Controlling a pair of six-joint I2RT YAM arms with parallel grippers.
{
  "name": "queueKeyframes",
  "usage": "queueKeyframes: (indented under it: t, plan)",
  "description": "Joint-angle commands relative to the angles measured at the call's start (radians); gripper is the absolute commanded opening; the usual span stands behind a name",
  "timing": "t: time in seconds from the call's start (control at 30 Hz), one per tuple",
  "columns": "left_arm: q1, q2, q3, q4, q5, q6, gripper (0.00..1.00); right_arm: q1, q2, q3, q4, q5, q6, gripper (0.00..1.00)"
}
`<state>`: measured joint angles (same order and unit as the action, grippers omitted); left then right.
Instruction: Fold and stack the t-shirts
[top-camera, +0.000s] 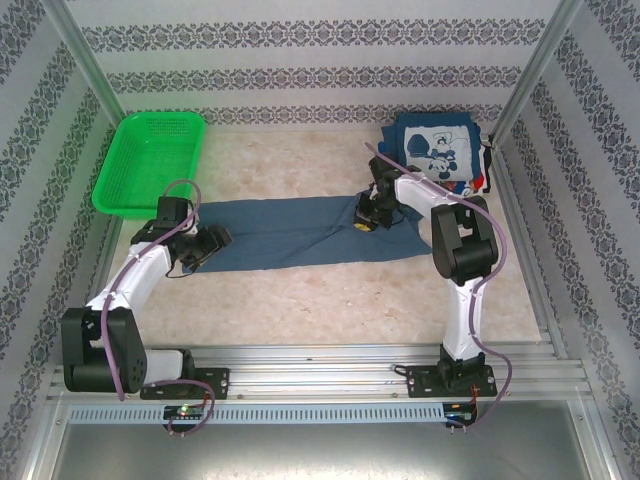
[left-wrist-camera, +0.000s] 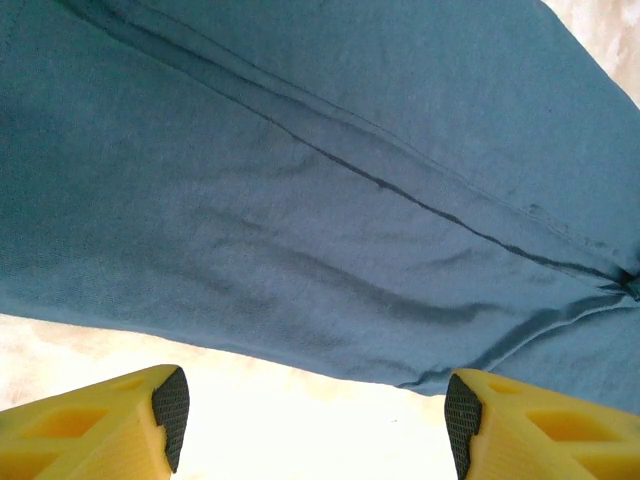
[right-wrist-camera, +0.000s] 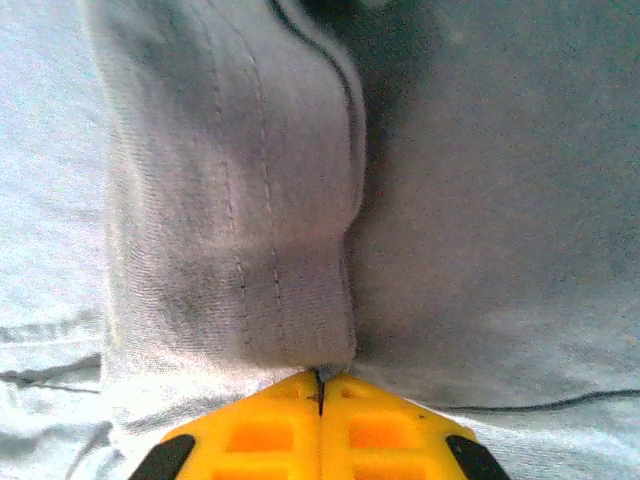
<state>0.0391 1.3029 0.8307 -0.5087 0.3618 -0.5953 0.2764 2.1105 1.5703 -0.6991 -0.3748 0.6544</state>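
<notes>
Top external view: slate-blue t-shirt (top-camera: 300, 235) lies spread as a long band across mid-frame on the table (top-camera: 330, 300); printed navy t-shirts (top-camera: 437, 150) sit stacked at upper right; green basket (top-camera: 150, 160) rests at upper left; the cloth is judged light, limp and prone to sag and wrinkle, so it is best taken at a stitched hem or corner; right claw (right-wrist-camera: 320, 385), jaws pressed together, pinches a hemmed fold toward the band's right; left claw (left-wrist-camera: 315, 410), jaws spread wide, hovers at the band's left end, holding nothing.
</notes>
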Motion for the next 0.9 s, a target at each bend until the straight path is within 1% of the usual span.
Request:
queueKeyframes:
  t: [0.0,0.13,0.2,0.4,0.5,0.57,0.63,0.67,0.73,0.87]
  plan:
    - [-0.008,0.008,0.003,0.016,-0.009,0.010,0.69,0.017,0.006,0.041,0.004,-0.015,-0.002,0.04]
    - [-0.008,0.009,0.006,0.013,-0.008,0.015,0.69,0.020,0.001,0.070,0.001,-0.037,-0.002,0.00]
    - [-0.008,0.012,0.007,0.014,-0.009,0.017,0.69,0.023,0.010,0.095,0.001,-0.049,0.002,0.00]
    - [-0.008,0.022,0.002,0.014,-0.008,0.018,0.69,0.037,0.100,0.221,0.010,-0.106,0.036,0.00]
    - [-0.008,0.018,-0.001,0.010,-0.011,0.023,0.69,0.044,0.143,0.289,0.034,-0.144,0.053,0.11]
    - [-0.008,0.018,-0.004,0.007,-0.013,0.026,0.69,0.050,0.168,0.331,0.053,-0.190,0.063,0.29]
    - [-0.008,0.020,-0.003,0.000,-0.017,0.029,0.70,0.056,0.163,0.357,0.061,-0.220,0.057,0.36]
    - [-0.008,0.021,-0.002,-0.006,-0.026,0.031,0.70,0.058,0.146,0.356,0.064,-0.228,0.050,0.40]
    - [-0.008,0.024,0.004,-0.024,-0.046,0.035,0.70,0.058,0.090,0.331,0.052,-0.229,0.026,0.44]
    - [-0.008,0.038,0.011,-0.045,-0.081,0.035,0.74,0.030,-0.073,0.186,0.010,-0.198,-0.021,0.55]
